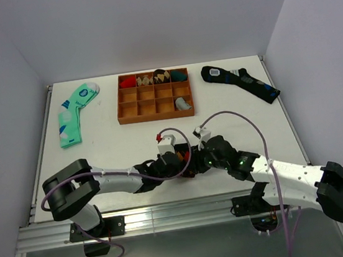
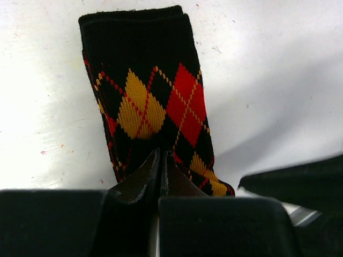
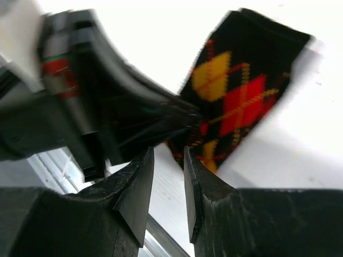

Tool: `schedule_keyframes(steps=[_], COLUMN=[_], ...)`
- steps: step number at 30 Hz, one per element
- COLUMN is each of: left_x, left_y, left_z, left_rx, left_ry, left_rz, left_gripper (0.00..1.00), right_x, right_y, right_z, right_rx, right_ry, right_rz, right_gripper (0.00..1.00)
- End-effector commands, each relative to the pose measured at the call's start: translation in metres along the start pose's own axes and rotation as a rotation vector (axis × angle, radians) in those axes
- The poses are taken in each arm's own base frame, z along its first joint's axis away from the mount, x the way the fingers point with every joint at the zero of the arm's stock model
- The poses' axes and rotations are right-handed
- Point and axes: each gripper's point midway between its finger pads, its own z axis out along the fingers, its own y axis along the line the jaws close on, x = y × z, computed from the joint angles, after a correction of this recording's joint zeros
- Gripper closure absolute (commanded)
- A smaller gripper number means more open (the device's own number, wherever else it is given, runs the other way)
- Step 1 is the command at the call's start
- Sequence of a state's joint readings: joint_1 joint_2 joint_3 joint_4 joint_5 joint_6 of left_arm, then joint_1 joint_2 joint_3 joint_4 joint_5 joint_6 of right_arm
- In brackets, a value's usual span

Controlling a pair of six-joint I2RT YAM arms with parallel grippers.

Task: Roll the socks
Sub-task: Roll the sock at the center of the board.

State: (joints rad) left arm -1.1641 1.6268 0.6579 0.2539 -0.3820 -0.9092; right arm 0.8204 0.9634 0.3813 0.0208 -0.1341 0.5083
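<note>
The black argyle sock [image 2: 150, 96], with red and yellow diamonds, lies flat on the white table, its cuff pointing away from me. My left gripper [image 2: 161, 156] is shut, its fingertips pinched together on the sock's near end. In the right wrist view the sock [image 3: 236, 96] stretches up and to the right, away from the left gripper's tips [image 3: 185, 119]. My right gripper [image 3: 169, 155] stands open just short of that same end, nothing between its fingers. From above, both grippers [image 1: 179, 164] [image 1: 199, 158] meet at the front centre and hide most of the sock [image 1: 188, 159].
A wooden compartment tray [image 1: 155, 110] stands at the back centre with rolled socks in its far row. A mint green and white sock [image 1: 72, 112] lies at the back left. At the back right is a dark navy sock [image 1: 241, 81]. The table's metal front rail is close to the grippers.
</note>
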Motion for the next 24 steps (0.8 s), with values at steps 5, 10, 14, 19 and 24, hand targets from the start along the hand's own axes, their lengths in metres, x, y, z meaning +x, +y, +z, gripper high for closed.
schedule_keyframes(steps=[5,10,14,19,24], left_x=[0.114,0.116,0.113,0.109,0.108], left_y=[0.091,0.095,0.095,0.096,0.097], left_z=[-0.036,-0.037,-0.038,-0.037,-0.036], left_rx=[-0.215,-0.203,-0.195,-0.201,-0.202], left_ry=[0.535,0.587,0.603,0.605,0.605], left_rz=[0.151,0.111,0.087,0.084,0.087], left_gripper=[1.00,1.00,1.00,1.00,1.00], right_x=[-0.011,-0.008,-0.004,0.005,0.014], right_y=[0.016,0.023,0.017,0.006,0.002], right_z=[0.012,0.012,0.011,0.006,0.002], right_rx=[0.070,0.073,0.156,0.249,0.220], right_ry=[-0.111,-0.160,-0.173,-0.184,-0.202], right_rz=[-0.125,-0.159,-0.187,-0.146,-0.103], right_gripper=[0.64,0.65,0.65,0.66,0.65])
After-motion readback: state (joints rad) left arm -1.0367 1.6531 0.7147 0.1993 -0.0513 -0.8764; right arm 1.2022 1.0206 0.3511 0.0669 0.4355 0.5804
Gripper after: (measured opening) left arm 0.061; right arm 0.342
